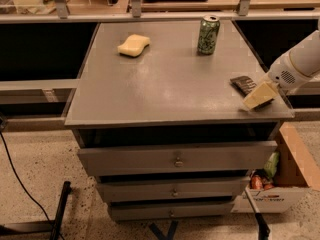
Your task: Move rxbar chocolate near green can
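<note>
The green can [208, 34] stands upright at the back right of the grey cabinet top [170, 79]. The rxbar chocolate [242, 84], a flat dark wrapper, lies near the right front edge, partly covered by my gripper. My gripper [259, 96] comes in from the right on a white arm [297, 64] and rests low over the near end of the bar, its cream-coloured fingers [257, 95] down at the table surface. The can is well behind and to the left of the bar.
A yellow sponge [133, 45] lies at the back left of the top. Drawers [175, 159] sit below the top. A cardboard box [280, 179] with items stands on the floor at the right. A rail with posts runs behind the cabinet.
</note>
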Available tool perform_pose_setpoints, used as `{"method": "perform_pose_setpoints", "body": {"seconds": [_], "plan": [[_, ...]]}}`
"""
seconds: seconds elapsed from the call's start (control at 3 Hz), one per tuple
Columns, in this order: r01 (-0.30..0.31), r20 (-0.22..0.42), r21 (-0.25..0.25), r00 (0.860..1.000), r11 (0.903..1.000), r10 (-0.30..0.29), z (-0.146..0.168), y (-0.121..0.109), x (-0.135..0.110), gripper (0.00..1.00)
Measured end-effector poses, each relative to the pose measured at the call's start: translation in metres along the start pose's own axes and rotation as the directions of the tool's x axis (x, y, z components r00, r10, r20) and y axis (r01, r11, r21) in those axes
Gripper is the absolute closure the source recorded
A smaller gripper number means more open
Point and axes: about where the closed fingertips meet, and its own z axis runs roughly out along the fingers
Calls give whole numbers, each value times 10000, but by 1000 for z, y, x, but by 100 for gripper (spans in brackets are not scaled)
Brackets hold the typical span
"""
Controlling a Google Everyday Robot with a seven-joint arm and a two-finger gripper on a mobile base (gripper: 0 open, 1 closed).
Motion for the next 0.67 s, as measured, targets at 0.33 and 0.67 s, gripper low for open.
{"method": "perform_pose_setpoints", "body": {"seconds": [0.33, 0.67], "plan": [[16, -17, -38, 10000, 10000, -16, 0, 0, 0, 64], [17, -18, -38, 10000, 10000, -17, -5, 0, -3, 87]]}}
